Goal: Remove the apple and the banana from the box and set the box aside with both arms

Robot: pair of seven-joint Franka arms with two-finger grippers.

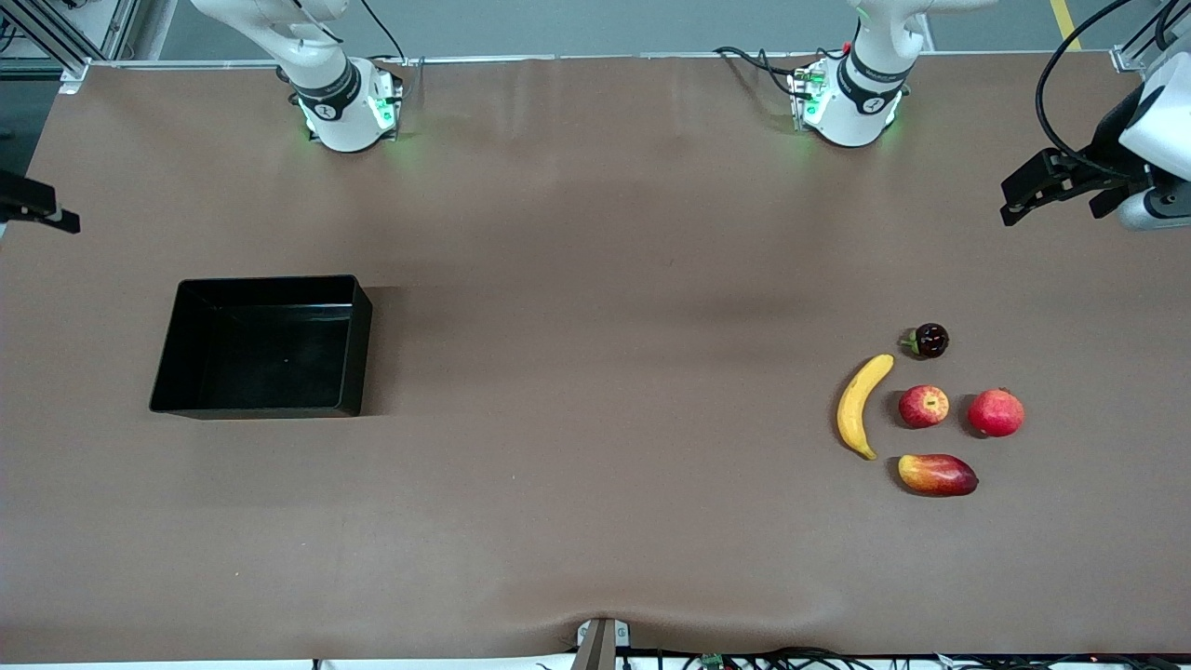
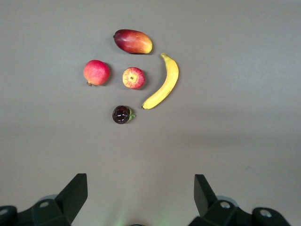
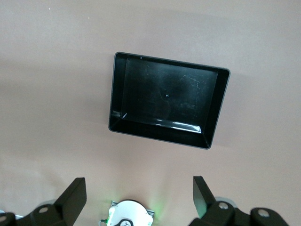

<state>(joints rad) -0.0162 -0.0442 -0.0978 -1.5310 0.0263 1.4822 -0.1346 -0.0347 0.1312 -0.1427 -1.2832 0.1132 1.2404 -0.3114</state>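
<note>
the shallow glossy black plastic box [image 1: 260,346] lies empty toward the right arm's end of the table. the long yellow banana [image 1: 861,405] and small red apple [image 1: 923,406] lie on the table toward the left arm's end. the left gripper [image 2: 138,197] and right gripper [image 3: 138,197] hang wide open, holding nothing. the box looks light, stiff and slippery; its two short walls seem the best places to hold.

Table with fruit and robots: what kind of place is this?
Probably a robot lab: two white arms bolted to a covered table, cables along its edge, and fruit like a banana beside a box for practice.
</note>
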